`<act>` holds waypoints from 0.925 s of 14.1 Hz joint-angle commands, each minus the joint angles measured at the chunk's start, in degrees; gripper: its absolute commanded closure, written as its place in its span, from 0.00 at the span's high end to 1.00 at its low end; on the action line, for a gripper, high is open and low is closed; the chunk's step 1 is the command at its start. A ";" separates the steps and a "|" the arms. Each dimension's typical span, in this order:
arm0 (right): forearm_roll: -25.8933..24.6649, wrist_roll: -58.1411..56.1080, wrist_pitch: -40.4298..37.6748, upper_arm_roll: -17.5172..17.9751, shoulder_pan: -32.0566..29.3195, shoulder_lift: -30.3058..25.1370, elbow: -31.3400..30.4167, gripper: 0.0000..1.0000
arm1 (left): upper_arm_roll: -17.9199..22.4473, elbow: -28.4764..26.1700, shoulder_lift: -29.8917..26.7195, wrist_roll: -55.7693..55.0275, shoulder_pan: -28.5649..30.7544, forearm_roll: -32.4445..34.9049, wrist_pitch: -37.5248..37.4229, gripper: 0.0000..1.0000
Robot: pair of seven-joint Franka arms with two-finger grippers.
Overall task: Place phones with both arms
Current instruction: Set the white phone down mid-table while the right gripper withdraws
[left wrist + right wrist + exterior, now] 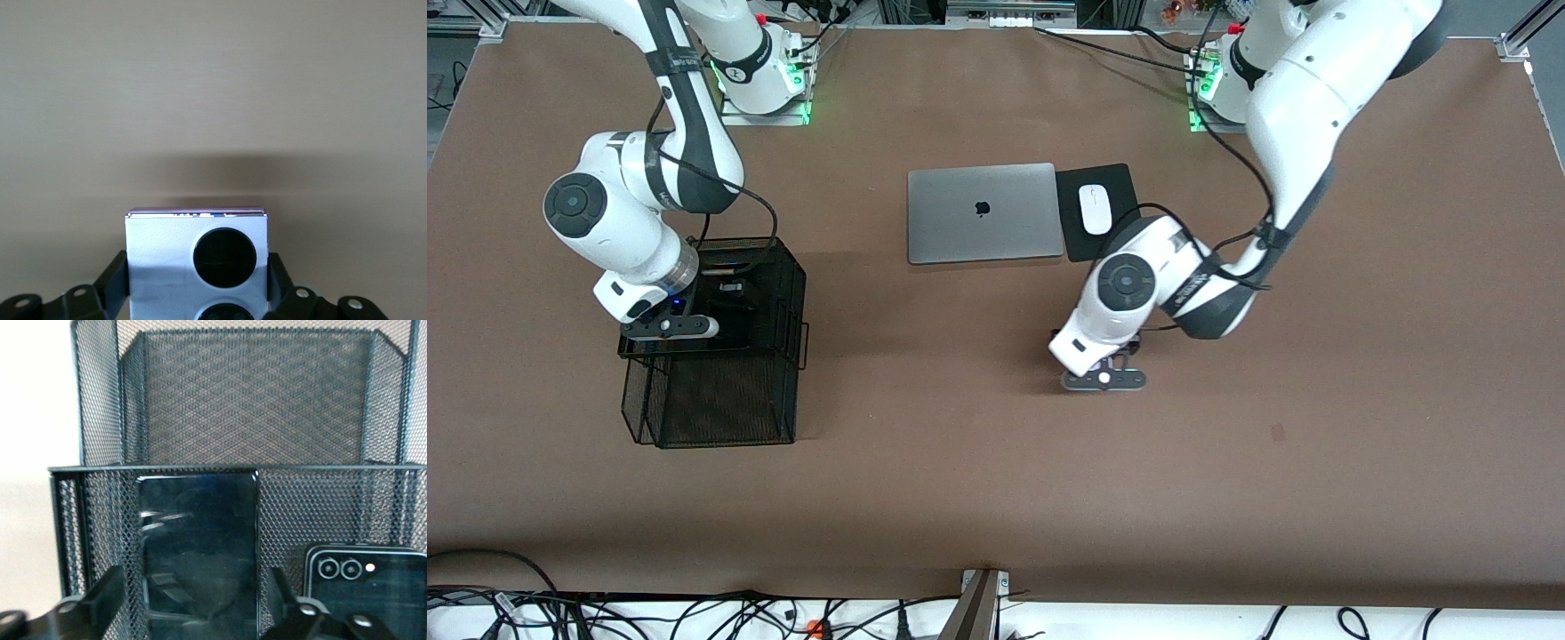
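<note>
My left gripper (1104, 378) clamps the lilac-white phone (197, 263) low over the table (996, 498), well apart from the mesh basket (716, 356). There my right gripper (200, 613) releases the slim black phone (199, 550) beside the folded one (370, 587), already in. One remains.

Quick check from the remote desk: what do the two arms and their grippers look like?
Both arms, left arm and right arm, are glossy white with rounded links, black-grey joint bands and loose black cables. Left gripper and right gripper are black with two fingers.
</note>
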 commanded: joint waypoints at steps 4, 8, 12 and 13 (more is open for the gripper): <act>0.54 0.22 -9.13 -0.33 -1.60 -0.22 8.96 0.99 | 2.87 16.85 11.67 -7.02 -7.06 0.36 0.71 0.05; 0.54 0.22 -18.55 -0.33 -5.03 4.95 20.31 0.99 | 9.02 21.44 14.06 -10.75 -14.10 0.27 3.53 0.03; 0.54 0.40 -19.80 -0.33 -5.30 5.84 21.56 1.00 | 9.11 21.35 13.53 -10.31 -17.35 0.44 2.48 0.03; 0.54 0.31 -19.89 -0.33 -5.30 5.84 21.47 1.00 | 9.20 21.26 13.62 -9.78 -18.05 0.79 2.04 0.02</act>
